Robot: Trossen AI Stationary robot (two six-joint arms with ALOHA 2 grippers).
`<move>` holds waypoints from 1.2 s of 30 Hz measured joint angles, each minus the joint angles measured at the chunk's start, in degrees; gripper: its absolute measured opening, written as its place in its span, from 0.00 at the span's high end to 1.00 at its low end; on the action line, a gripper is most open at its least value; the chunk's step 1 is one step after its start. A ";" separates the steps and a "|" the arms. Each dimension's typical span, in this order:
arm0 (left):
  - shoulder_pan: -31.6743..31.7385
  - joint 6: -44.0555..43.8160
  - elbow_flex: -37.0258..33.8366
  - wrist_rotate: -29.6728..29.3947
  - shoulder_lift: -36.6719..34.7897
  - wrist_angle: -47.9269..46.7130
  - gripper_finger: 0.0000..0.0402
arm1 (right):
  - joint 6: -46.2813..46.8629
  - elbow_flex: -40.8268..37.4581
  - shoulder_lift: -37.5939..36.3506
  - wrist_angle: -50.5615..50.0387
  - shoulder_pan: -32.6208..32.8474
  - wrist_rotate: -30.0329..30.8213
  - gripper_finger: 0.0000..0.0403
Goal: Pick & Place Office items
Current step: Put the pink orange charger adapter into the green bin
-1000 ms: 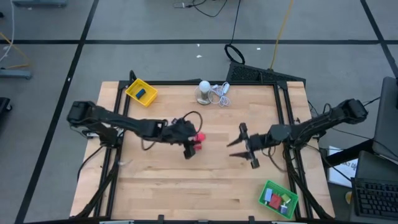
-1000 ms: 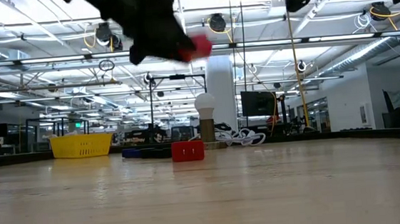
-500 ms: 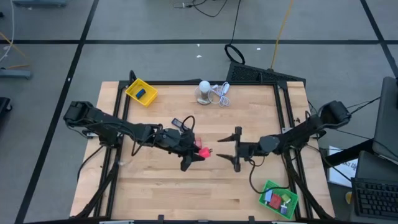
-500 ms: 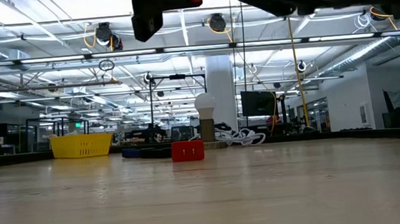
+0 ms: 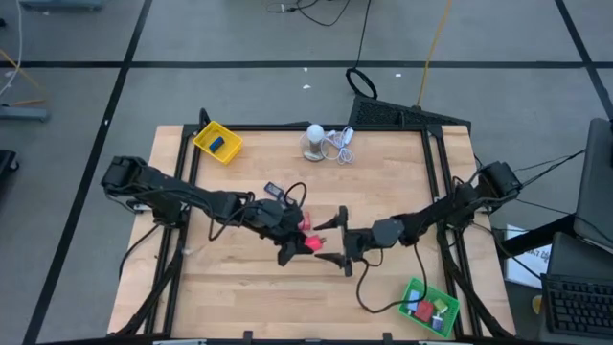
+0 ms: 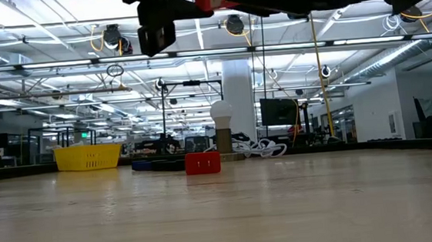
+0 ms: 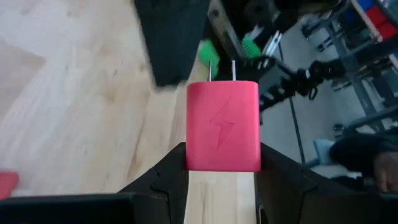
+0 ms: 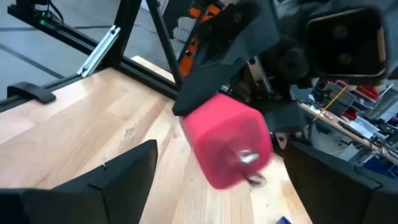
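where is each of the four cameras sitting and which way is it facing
High view: above the table, looking straight down; both arms show, the left gripper holding the red charger out to the open right gripper.
Low view: at table-top height, looking level into the room; arms overhead, a red block on the table.
Left wrist view: past its own fingers clamping the charger.
Right wrist view: between its own fingers, facing the charger's prongs.
Both wrist views share the charger.

Two slim black jointed arms, each trailing a looping black cable above the wooden counter; blocky black fingers.
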 joint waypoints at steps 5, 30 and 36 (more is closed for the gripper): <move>0.04 0.00 0.00 3.59 0.02 -0.86 0.62 | -0.21 0.00 -0.08 1.31 0.04 -0.13 0.22; 2.43 1.48 -0.11 2.71 0.02 -0.84 0.53 | -3.27 0.02 -0.18 -1.09 0.06 -3.22 0.65; 2.85 6.96 -0.04 1.40 -0.07 2.79 0.41 | -1.82 -0.06 -0.06 -4.06 -0.31 -4.56 0.65</move>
